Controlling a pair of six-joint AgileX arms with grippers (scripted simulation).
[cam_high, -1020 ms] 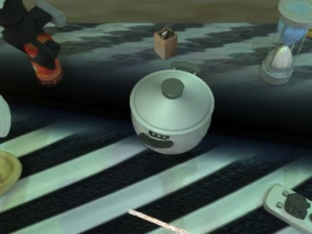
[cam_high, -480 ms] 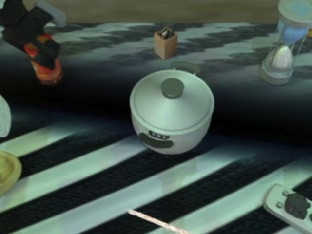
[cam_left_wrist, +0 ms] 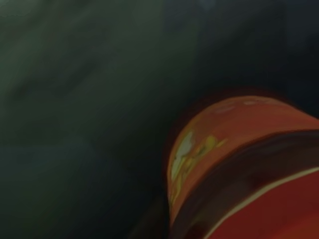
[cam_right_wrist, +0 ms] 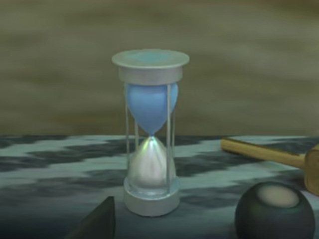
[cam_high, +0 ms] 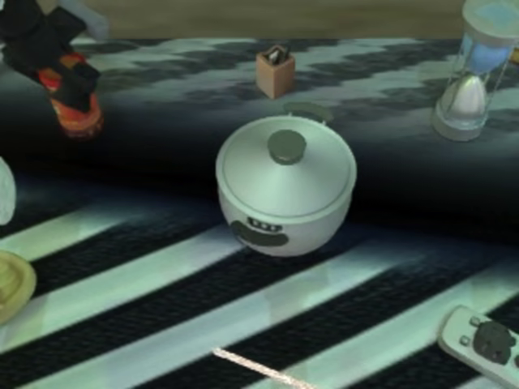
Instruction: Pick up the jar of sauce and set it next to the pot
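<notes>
Tabletop point(cam_high: 162, 275): left hand point(cam_high: 69, 85) grips jar point(cam_high: 77, 113).

Striped black-pale table point(cam_high: 162, 275); blurred brown wall point(cam_right_wrist: 249, 50) behind.

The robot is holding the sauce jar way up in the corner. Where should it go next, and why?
Probably carry it toward the pot. The left gripper grips the jar of sauce at the table's far left, well apart from the pot, with bare cloth between them.

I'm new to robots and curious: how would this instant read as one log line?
left tool: shut on jar of sauce, lifted, far left | pot: centre, lid on | jar not yet beside pot | right arm: out of top view
</notes>
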